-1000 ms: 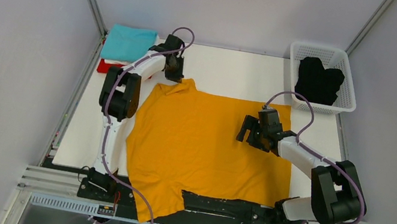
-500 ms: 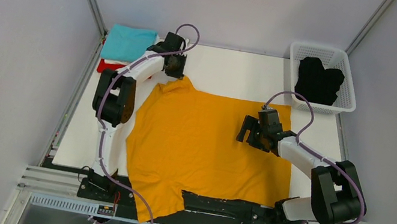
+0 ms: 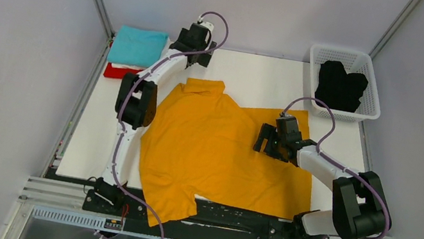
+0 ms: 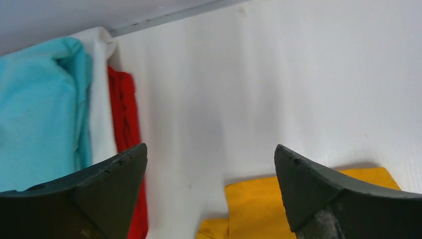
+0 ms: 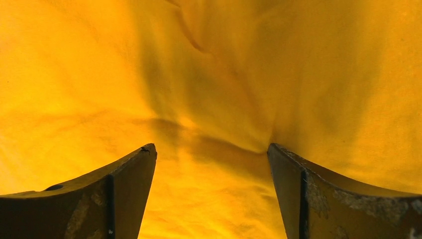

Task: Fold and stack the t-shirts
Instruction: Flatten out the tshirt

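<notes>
The orange-yellow t-shirt (image 3: 210, 152) lies spread over the middle of the table, one sleeve hanging off the near edge. My left gripper (image 3: 199, 57) hovers open beyond the shirt's far corner; between its tips (image 4: 211, 164) there is bare table, with the orange cloth (image 4: 308, 199) just below. A folded teal t-shirt (image 3: 137, 45) tops a stack with a white layer (image 4: 102, 114) and a red t-shirt (image 3: 115, 71). My right gripper (image 3: 267, 140) stands open low over the orange cloth (image 5: 209, 74), tips (image 5: 211, 154) on either side of a wrinkle. A black t-shirt (image 3: 340, 86) sits in the basket.
The white mesh basket (image 3: 315, 72) stands at the far right corner of the table. The folded stack occupies the far left corner against the frame post. Grey walls close in both sides, and the metal rail (image 3: 243, 229) runs along the near edge.
My left gripper has opened and let go of the orange shirt's far corner, then moved farther back. The shirt's far left part shifted toward the far right and now lies rumpled. The right arm stayed put.
</notes>
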{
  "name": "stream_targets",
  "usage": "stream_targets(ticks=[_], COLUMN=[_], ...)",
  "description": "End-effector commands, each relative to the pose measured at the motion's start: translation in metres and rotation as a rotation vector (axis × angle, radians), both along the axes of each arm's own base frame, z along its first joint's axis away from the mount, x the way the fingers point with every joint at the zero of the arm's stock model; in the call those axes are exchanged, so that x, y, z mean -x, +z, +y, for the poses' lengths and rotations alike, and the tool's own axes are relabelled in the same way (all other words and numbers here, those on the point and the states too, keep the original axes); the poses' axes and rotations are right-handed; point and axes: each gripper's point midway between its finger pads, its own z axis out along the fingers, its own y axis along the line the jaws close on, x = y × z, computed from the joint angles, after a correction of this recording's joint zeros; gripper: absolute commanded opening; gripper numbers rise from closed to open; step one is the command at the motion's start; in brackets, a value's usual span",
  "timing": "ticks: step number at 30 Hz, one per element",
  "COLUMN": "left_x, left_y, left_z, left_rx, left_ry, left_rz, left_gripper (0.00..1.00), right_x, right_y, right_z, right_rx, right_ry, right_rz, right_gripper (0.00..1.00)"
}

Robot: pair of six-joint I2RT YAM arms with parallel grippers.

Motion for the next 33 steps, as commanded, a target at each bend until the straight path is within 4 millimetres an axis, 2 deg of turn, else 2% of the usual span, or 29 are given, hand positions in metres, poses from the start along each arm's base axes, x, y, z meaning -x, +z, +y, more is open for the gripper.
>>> stream_targets(ticks=[1,4,6,11,13,14,16,18,22,24,27,31,33], left_x=[-0.009,0.019,0.048,0.128,0.153,0.169,0.191,0.204,0.204,0.2,0.186,0.166,0.154], left_y=[0.088,0.111,0.106,0.064,0.047,0.03,0.016,-0.002,-0.041,-0.065,-0.089,-0.111,-0.11], left_z=[0.016,0.009,0.002,-0.038,-0.042,-0.044,-0.053,-0.058,-0.052,-0.047,-0.033,-0.006,0.001], left_rx=[0.045,0.172,0.274,0.55,0.602,0.618,0.665,0.669,0.617,0.593,0.575,0.603,0.651], left_ry=[0.131,0.123,0.13,0.015,0.017,0.013,-0.013,-0.013,0.061,0.108,0.202,0.332,0.351], left_rz=[-0.206,-0.198,-0.118,0.116,0.164,0.21,0.269,0.304,0.377,0.419,0.455,0.517,0.525], left_gripper=[0.99,0.99,0.99,0.99,0.99,0.99,0.99,0.99,0.99,0.99,0.99,0.99,0.99], right_x=[0.003,0.001,0.0,0.002,0.002,0.002,0.003,0.002,-0.01,-0.018,-0.028,-0.044,-0.055], right_y=[0.004,0.009,0.015,0.029,0.031,0.031,0.03,0.026,0.019,0.017,0.011,0.002,0.001], right_z=[-0.007,-0.006,-0.006,-0.004,-0.005,-0.005,-0.001,0.004,0.007,0.008,0.01,0.016,0.016], right_rx=[0.036,0.029,0.021,-0.014,-0.016,-0.02,-0.037,-0.06,-0.044,-0.023,0.0,0.007,0.011], right_ry=[-0.004,-0.011,-0.021,-0.034,-0.045,-0.051,-0.05,-0.049,-0.064,-0.064,-0.067,-0.066,-0.071], right_rz=[0.002,-0.013,-0.024,-0.051,-0.062,-0.061,-0.045,-0.033,-0.009,0.006,0.036,0.079,0.095], right_gripper=[0.91,0.92,0.92,0.94,0.96,0.96,0.97,0.97,0.97,0.97,0.98,0.98,0.98])
